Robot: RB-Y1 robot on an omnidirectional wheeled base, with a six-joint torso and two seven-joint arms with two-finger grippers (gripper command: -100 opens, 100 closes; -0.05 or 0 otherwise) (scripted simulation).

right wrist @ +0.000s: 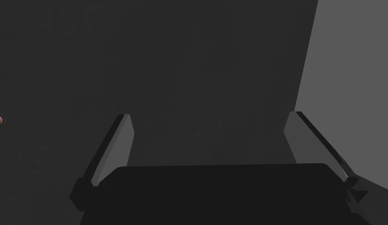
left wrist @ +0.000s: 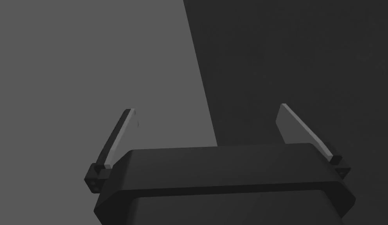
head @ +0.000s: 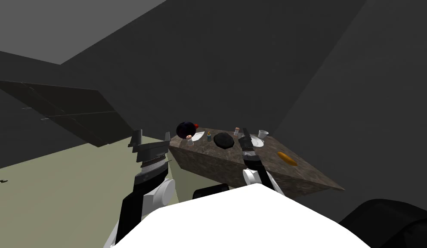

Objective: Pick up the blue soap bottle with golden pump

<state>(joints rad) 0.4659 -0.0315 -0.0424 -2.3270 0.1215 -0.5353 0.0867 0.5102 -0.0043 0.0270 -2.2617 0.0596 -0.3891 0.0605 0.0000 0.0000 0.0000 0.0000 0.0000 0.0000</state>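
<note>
Hanging over the tabletop (head: 217,162), the right end effector (head: 245,132) has its two blades spread wide with nothing between them. A white plate (head: 257,141) lies just beside it on the far side from the other arm, and a white cup (head: 263,134) stands beyond that plate. An orange oblong thing (head: 287,158) lies farther out that way, alone on the brown stone-patterned top.

On this end effector's other side sits a black lump (head: 223,140). Past it is the soap bottle (head: 208,137), small, blue with a golden top, upright on the tabletop and well apart from the blades. It stands just beside a second white plate (head: 199,136). A dark ball (head: 185,128) with a red bit on it sits near the tabletop's corner.

The left end effector (head: 151,136) is held off the tabletop's edge, above the pale floor (head: 57,189), its blades likewise apart and empty. The bottle lies between the two end effectors.
</note>
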